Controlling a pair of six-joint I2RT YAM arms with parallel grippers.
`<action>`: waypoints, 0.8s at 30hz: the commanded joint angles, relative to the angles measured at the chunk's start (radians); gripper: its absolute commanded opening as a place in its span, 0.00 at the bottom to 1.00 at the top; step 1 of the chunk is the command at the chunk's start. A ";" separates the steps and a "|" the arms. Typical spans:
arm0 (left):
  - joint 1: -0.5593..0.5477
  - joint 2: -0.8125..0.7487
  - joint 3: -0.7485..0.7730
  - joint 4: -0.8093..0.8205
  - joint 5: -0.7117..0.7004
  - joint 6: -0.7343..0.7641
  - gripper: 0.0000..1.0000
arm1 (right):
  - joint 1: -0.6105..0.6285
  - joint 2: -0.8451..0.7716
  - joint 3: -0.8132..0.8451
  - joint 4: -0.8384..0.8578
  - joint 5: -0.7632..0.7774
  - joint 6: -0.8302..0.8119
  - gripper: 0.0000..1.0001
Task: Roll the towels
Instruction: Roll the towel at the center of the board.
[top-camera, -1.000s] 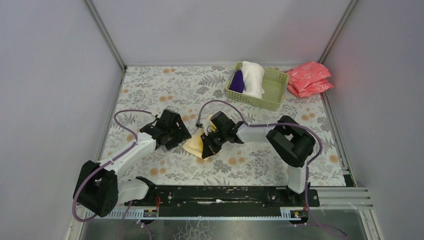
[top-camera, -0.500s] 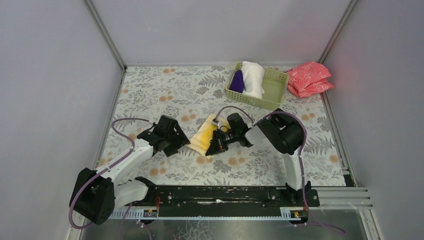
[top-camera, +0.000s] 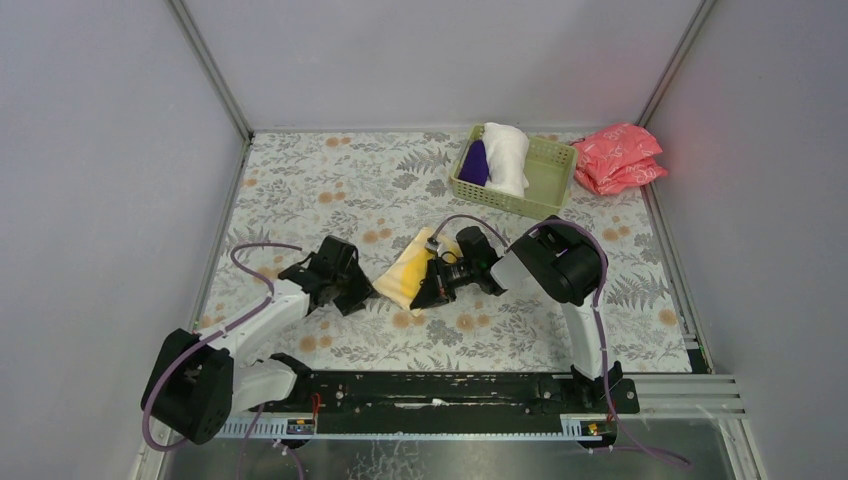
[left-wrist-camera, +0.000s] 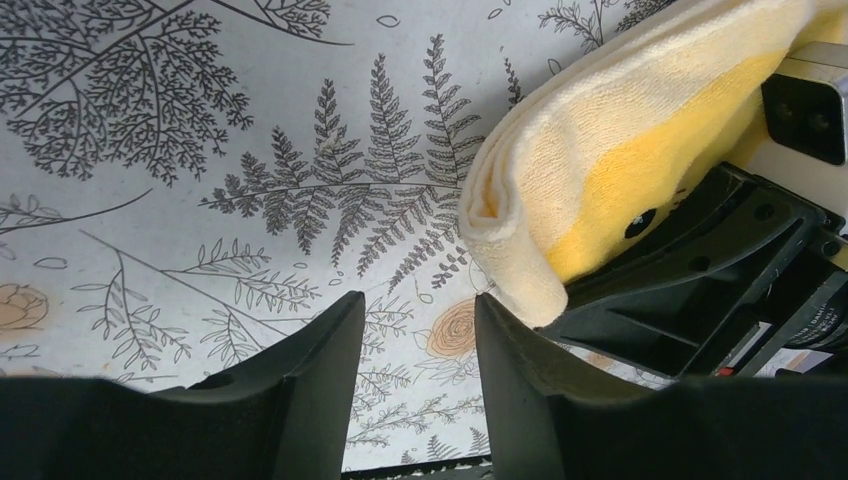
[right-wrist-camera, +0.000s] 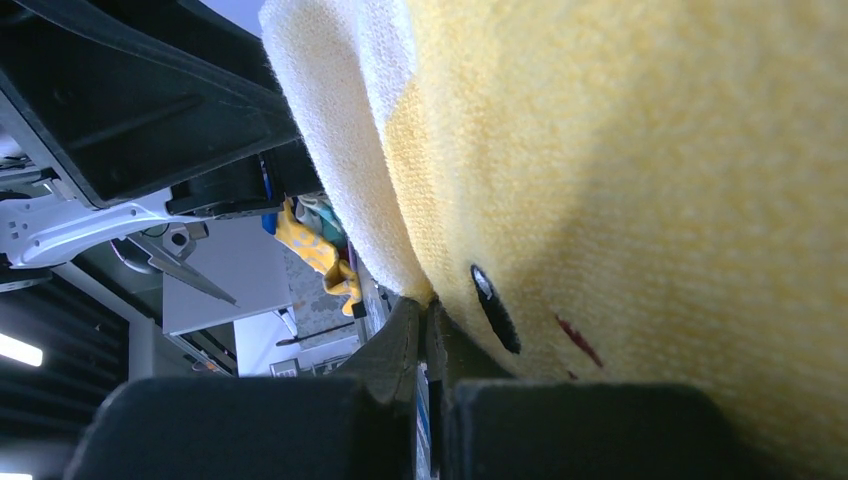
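White towel (top-camera: 506, 156), the largest, is sitting bundled in the green basket (top-camera: 545, 196) with the small purple towel (top-camera: 474, 163) touching it. The pale yellow towel (top-camera: 404, 272) is lying mid-table (top-camera: 300, 180), folded thick.

Right gripper (top-camera: 428, 288) is pinching the towel's edge, jaws closed on the cloth. Left gripper (left-wrist-camera: 415, 325) is hovering just beside the free folded end, jaws apart, holding nothing.

Judging: the terry is looking soft, light, floppy and not slippery. The layers are likely to slump unless taken at the folded end, through every layer.

The cloth is hiding the pinch point. Cannot tell how far the roll is formed.
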 joint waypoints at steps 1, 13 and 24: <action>0.002 0.034 -0.022 0.116 0.044 -0.010 0.45 | -0.008 0.013 0.007 -0.039 0.007 -0.004 0.00; 0.001 0.131 0.016 0.229 0.062 -0.006 0.51 | -0.009 -0.017 0.035 -0.157 0.033 -0.085 0.04; 0.001 0.276 0.010 0.261 0.048 -0.017 0.50 | -0.003 -0.183 0.110 -0.475 0.144 -0.323 0.34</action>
